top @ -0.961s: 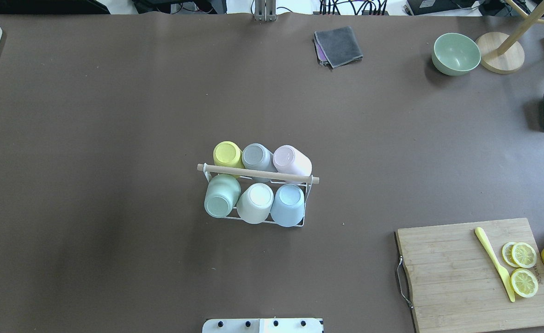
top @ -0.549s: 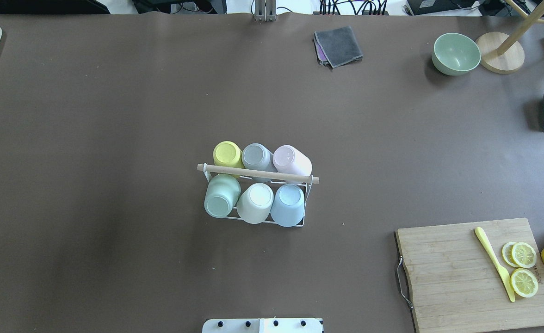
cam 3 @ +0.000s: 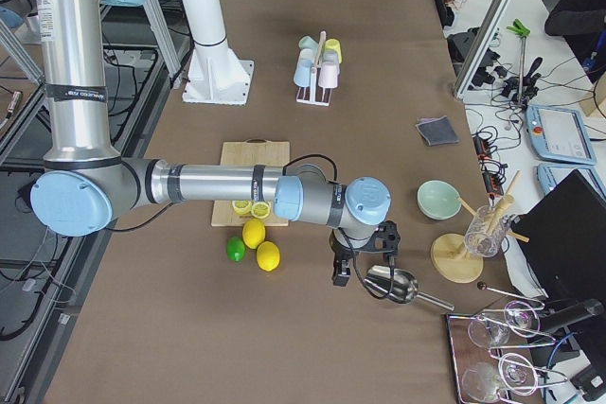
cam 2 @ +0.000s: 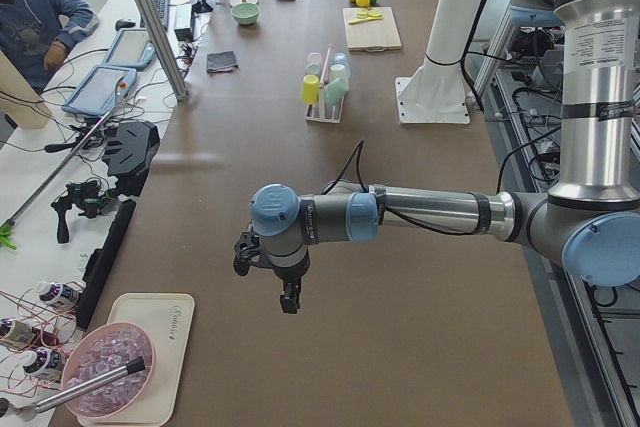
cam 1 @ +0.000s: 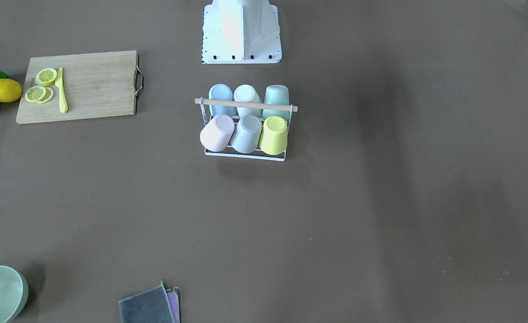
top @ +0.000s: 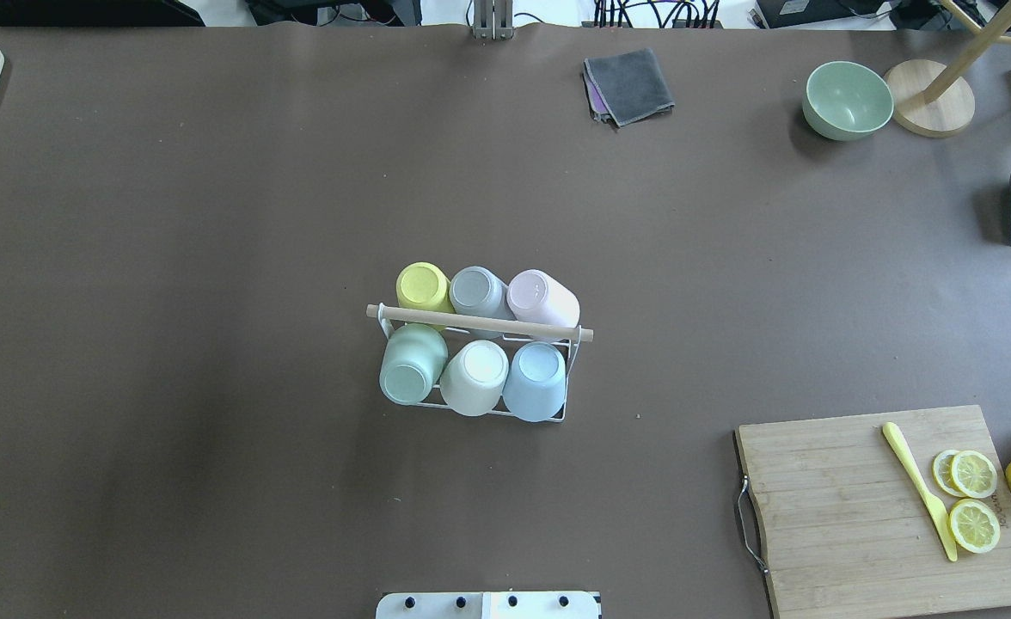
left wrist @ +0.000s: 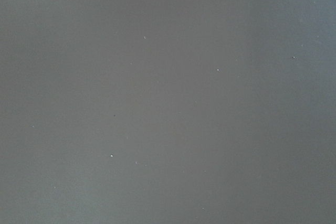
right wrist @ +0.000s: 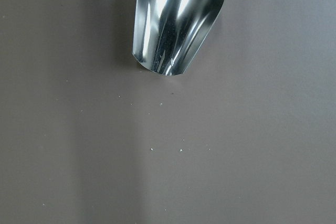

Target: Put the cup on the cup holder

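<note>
The cup holder point(top: 480, 322) is a white wire rack with a wooden rod handle, standing at the table's middle; it also shows in the front view point(cam 1: 246, 104). Several pastel cups sit upside down on its prongs, among them a yellow one point(top: 420, 285), a pink one point(top: 540, 297) and a blue one point(top: 536, 378). My left gripper point(cam 2: 288, 300) hangs over bare table far to the left, seen only in the exterior left view. My right gripper point(cam 3: 339, 276) hangs by a metal scoop point(cam 3: 393, 284), seen only in the exterior right view. Both are open.
A cutting board point(top: 849, 516) with lemon slices and a yellow knife lies front right, whole lemons beside it. A green bowl point(top: 847, 100), a wooden stand point(top: 931, 96) and a grey cloth point(top: 628, 85) are at the back. A tray point(cam 2: 170, 347) lies far left.
</note>
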